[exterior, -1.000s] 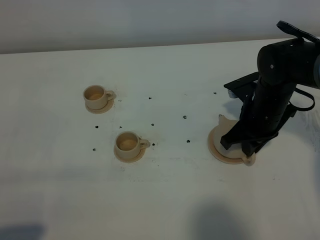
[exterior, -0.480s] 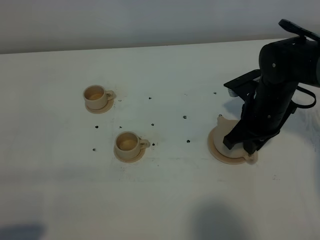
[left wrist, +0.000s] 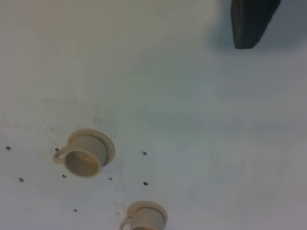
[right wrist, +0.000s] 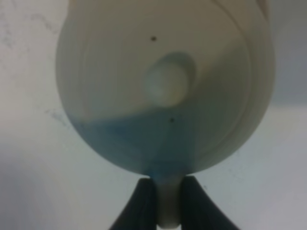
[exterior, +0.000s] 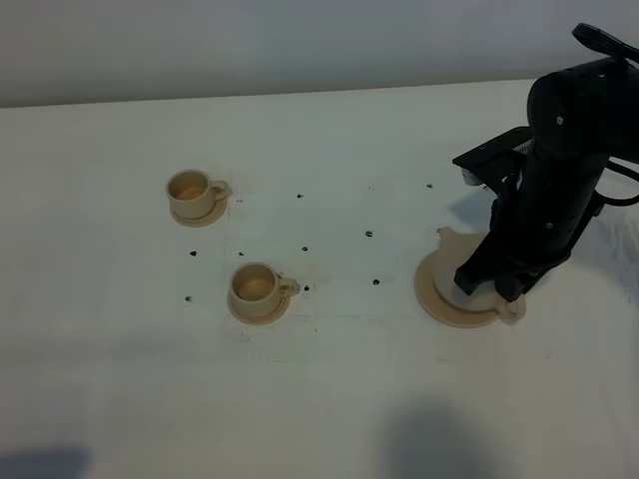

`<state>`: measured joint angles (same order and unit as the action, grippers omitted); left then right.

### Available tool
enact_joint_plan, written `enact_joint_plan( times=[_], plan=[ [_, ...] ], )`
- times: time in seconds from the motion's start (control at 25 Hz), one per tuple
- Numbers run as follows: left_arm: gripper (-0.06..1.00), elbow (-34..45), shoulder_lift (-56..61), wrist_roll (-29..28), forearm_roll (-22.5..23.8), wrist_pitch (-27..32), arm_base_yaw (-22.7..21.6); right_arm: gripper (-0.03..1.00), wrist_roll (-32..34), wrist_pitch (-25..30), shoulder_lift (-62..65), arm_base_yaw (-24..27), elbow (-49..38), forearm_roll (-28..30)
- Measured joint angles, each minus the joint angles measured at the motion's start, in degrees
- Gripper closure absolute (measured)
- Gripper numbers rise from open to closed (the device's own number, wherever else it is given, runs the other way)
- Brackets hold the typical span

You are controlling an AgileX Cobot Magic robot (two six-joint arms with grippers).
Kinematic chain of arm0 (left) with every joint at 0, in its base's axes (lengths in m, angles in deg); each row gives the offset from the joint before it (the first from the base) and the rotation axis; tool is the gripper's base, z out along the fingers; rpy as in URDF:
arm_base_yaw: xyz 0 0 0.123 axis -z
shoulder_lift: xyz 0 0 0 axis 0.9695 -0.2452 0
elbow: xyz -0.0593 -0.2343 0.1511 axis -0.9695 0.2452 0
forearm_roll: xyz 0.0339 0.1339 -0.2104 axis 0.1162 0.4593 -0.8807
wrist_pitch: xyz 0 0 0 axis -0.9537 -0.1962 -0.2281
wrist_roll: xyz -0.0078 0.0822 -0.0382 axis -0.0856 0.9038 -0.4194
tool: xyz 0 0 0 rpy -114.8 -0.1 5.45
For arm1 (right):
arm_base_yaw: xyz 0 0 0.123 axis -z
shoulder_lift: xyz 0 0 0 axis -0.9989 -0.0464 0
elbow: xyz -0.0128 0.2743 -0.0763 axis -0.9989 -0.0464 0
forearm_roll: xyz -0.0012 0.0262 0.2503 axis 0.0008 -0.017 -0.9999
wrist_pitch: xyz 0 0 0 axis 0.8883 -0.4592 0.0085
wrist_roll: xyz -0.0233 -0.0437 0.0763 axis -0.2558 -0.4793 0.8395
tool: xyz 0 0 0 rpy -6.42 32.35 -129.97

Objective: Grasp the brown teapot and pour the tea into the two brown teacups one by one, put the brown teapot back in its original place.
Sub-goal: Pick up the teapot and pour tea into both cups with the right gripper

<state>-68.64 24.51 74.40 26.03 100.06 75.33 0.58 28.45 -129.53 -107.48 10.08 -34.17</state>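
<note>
The brown teapot (exterior: 475,296) sits on its wide round saucer (exterior: 435,295) at the right, partly hidden by my right arm; its spout, handle and the left part of its body show. In the right wrist view the teapot (right wrist: 163,86) fills the frame, lid knob up. My right gripper (right wrist: 168,186) is shut on its loop handle. In the exterior high view that gripper (exterior: 499,291) is low over the saucer. The two brown teacups (exterior: 190,191) (exterior: 256,286) stand on small saucers at the left, and both show in the left wrist view (left wrist: 84,155) (left wrist: 145,218). One dark finger (left wrist: 252,23) of my left gripper shows.
The white table (exterior: 329,399) carries several small dark specks between the cups and the teapot saucer. The table's far edge meets a grey wall at the back. My left arm is outside the exterior high view.
My right arm has shifted a little to the right, and the teapot handle has moved right with it. The cups have not moved.
</note>
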Motion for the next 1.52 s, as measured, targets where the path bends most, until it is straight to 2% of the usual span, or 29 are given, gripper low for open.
enact_joint_plan(
  times=[0.2,0.92,1.52],
  plan=[
    [0.40,0.00,0.00,0.00,0.00,0.00,0.00,0.86,0.00,-0.02,1.27,-3.07,0.44,2.36],
    [0.40,0.00,0.00,0.00,0.00,0.00,0.00,0.86,-0.06,-0.67,-1.11,-15.13,11.00,11.46],
    [0.40,0.00,0.00,0.00,0.06,0.06,0.00,0.86,-0.41,-0.44,-7.40,-21.85,16.10,18.35]
  ],
)
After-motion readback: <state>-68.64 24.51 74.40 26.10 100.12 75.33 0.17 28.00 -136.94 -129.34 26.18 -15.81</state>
